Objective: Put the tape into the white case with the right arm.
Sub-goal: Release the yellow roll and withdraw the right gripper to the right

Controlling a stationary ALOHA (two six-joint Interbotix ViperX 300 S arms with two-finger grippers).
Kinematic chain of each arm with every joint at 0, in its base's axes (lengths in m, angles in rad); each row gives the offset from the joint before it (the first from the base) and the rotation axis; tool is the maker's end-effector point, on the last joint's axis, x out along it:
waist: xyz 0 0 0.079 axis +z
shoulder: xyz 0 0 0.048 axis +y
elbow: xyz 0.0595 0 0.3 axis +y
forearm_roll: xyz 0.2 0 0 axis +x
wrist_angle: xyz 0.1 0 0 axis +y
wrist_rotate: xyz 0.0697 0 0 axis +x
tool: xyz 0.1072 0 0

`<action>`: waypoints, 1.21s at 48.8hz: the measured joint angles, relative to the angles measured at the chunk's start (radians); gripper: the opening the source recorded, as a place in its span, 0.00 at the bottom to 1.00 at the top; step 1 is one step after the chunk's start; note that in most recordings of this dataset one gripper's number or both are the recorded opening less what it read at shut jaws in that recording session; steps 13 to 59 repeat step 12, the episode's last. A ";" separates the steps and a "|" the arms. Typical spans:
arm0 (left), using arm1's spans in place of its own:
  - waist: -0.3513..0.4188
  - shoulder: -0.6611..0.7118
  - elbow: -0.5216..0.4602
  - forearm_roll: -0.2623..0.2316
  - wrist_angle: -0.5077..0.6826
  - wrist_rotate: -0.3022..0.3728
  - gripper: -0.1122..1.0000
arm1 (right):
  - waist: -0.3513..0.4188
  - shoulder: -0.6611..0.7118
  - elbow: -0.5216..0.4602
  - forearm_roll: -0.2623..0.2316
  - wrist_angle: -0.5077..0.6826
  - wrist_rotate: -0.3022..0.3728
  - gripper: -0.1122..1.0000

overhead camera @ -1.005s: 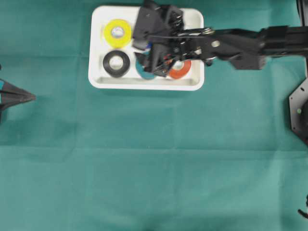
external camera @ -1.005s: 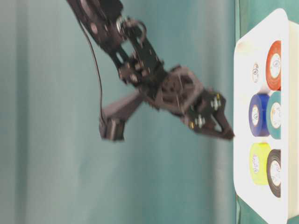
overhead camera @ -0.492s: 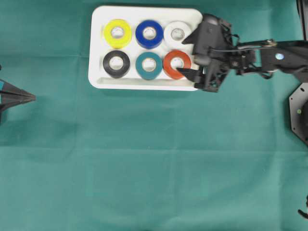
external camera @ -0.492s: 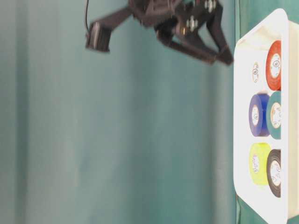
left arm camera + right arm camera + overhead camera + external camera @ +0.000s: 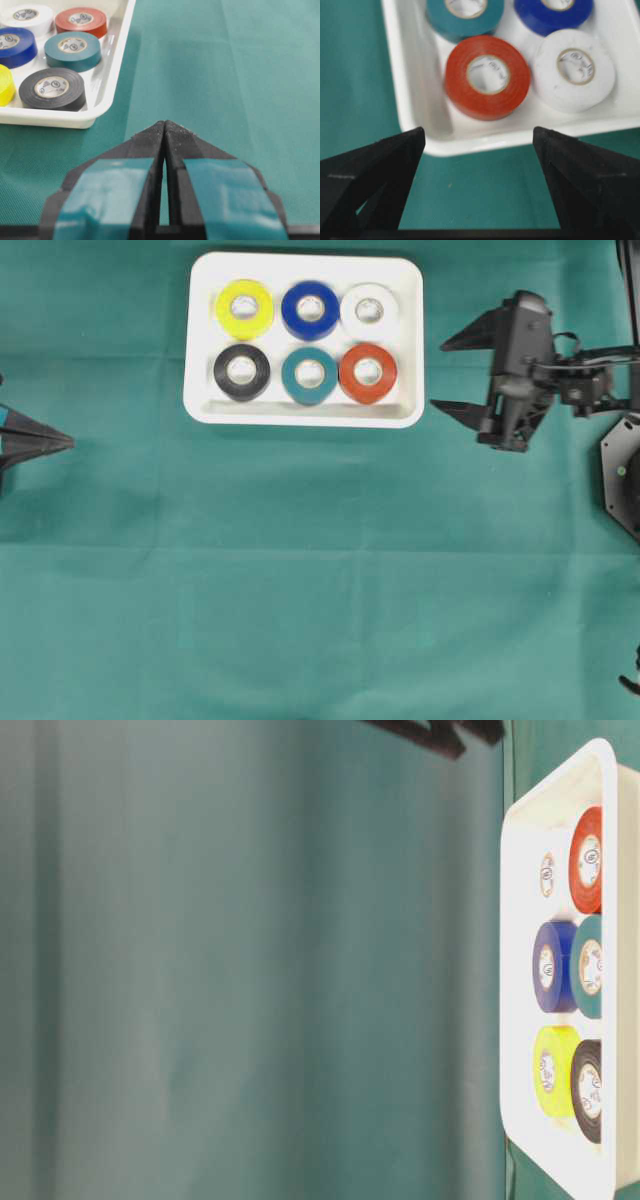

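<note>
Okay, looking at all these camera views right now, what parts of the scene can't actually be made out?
- Left gripper: overhead view cuts it at the left edge, only its tip shows.
- Right gripper: table-level view shows just a dark sliver at the top edge.
- Yellow tape: left wrist view crops it at the edge.
- Print on the red tape core: too blurred in the right wrist view.
- White case: table-level view cuts its right side.

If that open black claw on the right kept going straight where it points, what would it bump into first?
Probably the white case: the right gripper points at its near rim, with the red tape just behind it. Its height above the cloth is unclear, so it might pass over the rim.
</note>
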 measured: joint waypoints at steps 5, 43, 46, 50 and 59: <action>0.002 0.000 0.000 0.000 0.000 0.000 0.10 | 0.000 -0.072 0.057 0.002 -0.035 0.003 0.82; 0.002 -0.002 0.002 0.000 0.000 0.000 0.10 | 0.000 -0.163 0.126 0.002 -0.060 0.006 0.82; 0.002 -0.002 0.002 0.000 0.000 0.000 0.10 | 0.000 -0.163 0.126 0.002 -0.060 0.006 0.82; 0.002 -0.002 0.002 0.000 0.000 0.000 0.10 | 0.000 -0.163 0.126 0.002 -0.060 0.006 0.82; 0.002 -0.002 0.002 0.000 0.000 0.000 0.10 | 0.000 -0.163 0.126 0.002 -0.060 0.006 0.82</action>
